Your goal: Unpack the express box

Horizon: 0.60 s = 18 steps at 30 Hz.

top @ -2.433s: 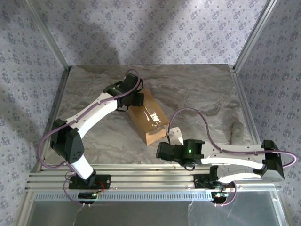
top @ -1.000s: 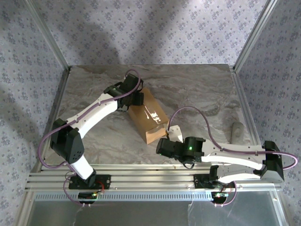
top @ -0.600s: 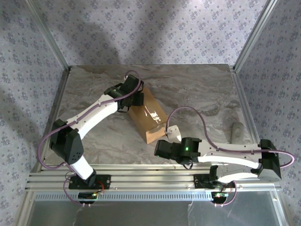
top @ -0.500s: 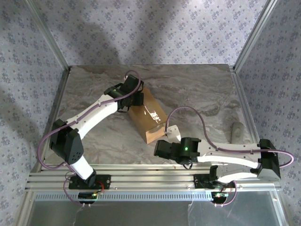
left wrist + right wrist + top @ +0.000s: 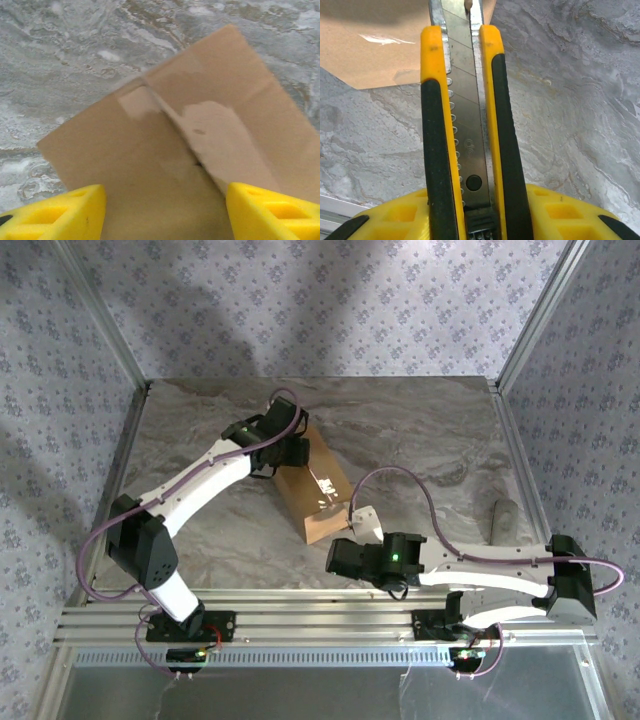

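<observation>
**Asker:** Where is the express box (image 5: 315,490) sitting?

**Me:** Near the middle of the counter (image 5: 430,430), turned at an angle, with one short end toward my bases. Its top flaps lie flat, and clear tape runs along the seam; the top camera shows it as glossy streaks on the cardboard (image 5: 200,150).

**Asker:** And your left hand (image 5: 290,452)?

**Me:** It is at the far end of the box, pointing down at the lid. The two yellow fingers (image 5: 55,212) are spread wide with nothing between them, the seam lying under the gap. I cannot tell whether they touch the cardboard.

**Asker:** What about the right one?

**Me:** My right hand (image 5: 345,555) is low over the counter, just beside the near end of the box. It is clamped on the utility knife (image 5: 465,125), its yellow pads (image 5: 395,215) squeezing the black-and-yellow handle from both sides. The steel blade (image 5: 462,65) is slid out and points away from me at the brown edge of the box (image 5: 380,45). Its tip is out of view past the top of my right wrist picture, so whether the blade touches the cardboard I cannot tell.
</observation>
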Available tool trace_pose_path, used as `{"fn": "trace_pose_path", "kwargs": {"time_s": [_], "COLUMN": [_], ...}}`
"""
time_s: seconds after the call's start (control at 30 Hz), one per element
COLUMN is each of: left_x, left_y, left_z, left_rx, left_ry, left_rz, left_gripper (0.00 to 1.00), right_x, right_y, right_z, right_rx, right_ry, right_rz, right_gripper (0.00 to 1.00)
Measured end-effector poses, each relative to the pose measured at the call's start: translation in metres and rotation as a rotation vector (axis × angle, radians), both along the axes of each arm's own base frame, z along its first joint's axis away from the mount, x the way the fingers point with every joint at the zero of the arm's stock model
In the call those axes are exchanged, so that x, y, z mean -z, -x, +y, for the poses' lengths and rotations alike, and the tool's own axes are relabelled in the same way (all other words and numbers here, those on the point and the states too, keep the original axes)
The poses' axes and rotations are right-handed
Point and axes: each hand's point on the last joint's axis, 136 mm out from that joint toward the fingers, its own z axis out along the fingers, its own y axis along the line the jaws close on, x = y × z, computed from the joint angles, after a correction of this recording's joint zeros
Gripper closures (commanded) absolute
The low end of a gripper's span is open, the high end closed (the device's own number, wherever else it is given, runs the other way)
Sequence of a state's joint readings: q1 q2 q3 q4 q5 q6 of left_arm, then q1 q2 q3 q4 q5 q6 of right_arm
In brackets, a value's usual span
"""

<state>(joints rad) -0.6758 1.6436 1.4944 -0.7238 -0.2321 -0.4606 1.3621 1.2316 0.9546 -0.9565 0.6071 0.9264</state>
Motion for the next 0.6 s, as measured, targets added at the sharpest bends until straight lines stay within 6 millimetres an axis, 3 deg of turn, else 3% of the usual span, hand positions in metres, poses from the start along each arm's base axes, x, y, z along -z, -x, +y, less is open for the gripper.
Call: {"fn": "trace_pose_path", "kwargs": {"time_s": [0.37,0.6], "left_x": [-0.022,-0.053], "left_y": [-0.007,-0.024], "left_z": [0.005,0.000], "left_rx": [-0.010,-0.005], "left_ry": [0.019,0.070], "left_rz": [-0.017,-0.062], "left_gripper": [0.34,0.34], "right_x": [-0.001,-0.001], "right_y": [-0.001,-0.001], "right_z": [0.003,0.003], "right_rx": [0.000,0.000], "right_ry": [-0.014,-0.015], "right_rz": [-0.003,-0.003], "right_gripper": [1.00,1.00]}}
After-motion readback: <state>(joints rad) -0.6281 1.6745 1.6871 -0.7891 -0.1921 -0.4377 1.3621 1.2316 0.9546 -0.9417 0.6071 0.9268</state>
